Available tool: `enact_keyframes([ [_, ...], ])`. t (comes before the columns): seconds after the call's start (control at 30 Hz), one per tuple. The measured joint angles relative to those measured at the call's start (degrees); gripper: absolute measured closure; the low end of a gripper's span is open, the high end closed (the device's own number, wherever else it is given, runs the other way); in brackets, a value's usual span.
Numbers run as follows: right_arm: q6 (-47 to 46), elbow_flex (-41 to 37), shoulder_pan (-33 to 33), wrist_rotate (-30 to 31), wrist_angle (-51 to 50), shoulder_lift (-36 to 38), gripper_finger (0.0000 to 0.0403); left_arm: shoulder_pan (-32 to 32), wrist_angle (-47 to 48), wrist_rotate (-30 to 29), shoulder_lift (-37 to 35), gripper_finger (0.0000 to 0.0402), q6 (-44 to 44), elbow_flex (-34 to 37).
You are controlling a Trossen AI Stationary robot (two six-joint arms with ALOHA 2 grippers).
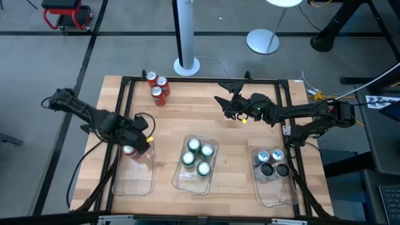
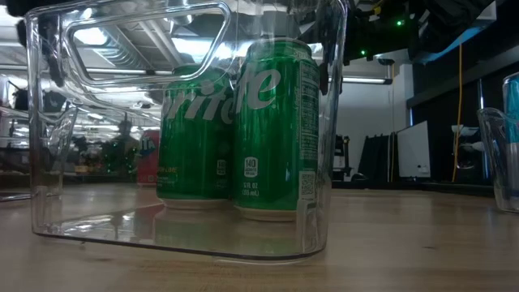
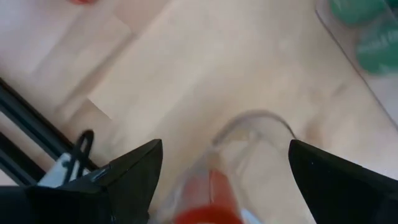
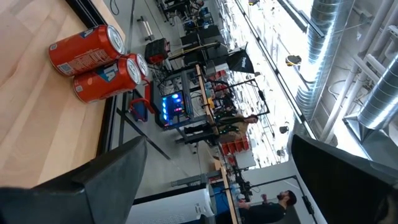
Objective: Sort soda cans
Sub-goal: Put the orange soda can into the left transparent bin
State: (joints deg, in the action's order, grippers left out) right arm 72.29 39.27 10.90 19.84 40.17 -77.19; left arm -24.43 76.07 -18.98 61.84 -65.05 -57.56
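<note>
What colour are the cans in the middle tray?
Green cans, clearest in the low view.

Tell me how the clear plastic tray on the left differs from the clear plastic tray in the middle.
The left clear plastic tray holds one red soda can; the middle clear plastic tray holds four green soda cans. The left gripper hovers over the left tray, jaws open above that can; nothing hangs above the middle tray. Both are clear rectangles on the wooden table.
</note>
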Motion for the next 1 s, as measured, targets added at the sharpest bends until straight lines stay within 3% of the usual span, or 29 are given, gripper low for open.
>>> enact_keyframes([
  [0.63, 0.01, 0.0, -0.01, 0.0, -0.01, 0.0, 0.0004, 20.63, -9.09, -3.63, 0.0, 0.0065, 23.78, 0.02],
  [0.77, 0.02, 0.0, -0.02, 0.0, -0.01, 0.0, 0.0004, 22.61, -15.3, 4.58, 0.0, 0.0065, 37.75, -0.11],
  [1.0, 0.02, 0.0, -0.02, 0.0, -0.01, 0.0, 0.0004, 24.96, -21.94, 5.58, 0.0, 0.0065, 38.32, -0.2],
])
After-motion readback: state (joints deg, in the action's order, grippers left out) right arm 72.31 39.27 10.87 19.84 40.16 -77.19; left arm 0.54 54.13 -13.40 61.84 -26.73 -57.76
